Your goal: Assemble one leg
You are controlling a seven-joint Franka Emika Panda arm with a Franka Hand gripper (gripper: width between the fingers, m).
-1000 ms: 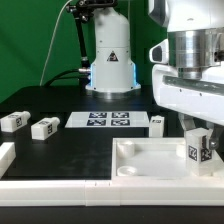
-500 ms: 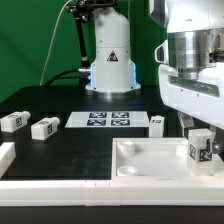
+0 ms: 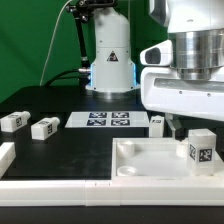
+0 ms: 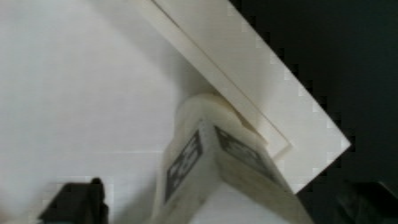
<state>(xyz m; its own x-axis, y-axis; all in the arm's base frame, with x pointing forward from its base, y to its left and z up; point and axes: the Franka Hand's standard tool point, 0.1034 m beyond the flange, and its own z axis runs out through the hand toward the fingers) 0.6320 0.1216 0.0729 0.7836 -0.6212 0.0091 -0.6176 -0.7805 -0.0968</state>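
One white leg (image 3: 200, 150) with a black-and-white tag stands upright at the corner of the white tabletop (image 3: 150, 160) on the exterior view's right. My gripper (image 3: 188, 120) hangs just above it, open, with a dark finger (image 3: 176, 125) beside the leg's top and apart from it. In the wrist view the leg (image 4: 222, 165) rises from the tabletop (image 4: 89, 90) near its edge. Both dark fingertips show clear of the leg. Three more legs lie on the black table: two at the left (image 3: 12, 121) (image 3: 44, 127) and one (image 3: 157, 124) behind the tabletop.
The marker board (image 3: 108, 120) lies flat at mid-table in front of the arm's base (image 3: 110, 65). A white rail (image 3: 60, 186) runs along the table's front edge, with a white block (image 3: 5, 155) at the left.
My gripper has opened. The leg that sat between the fingers now stands on its own at the tabletop's corner.
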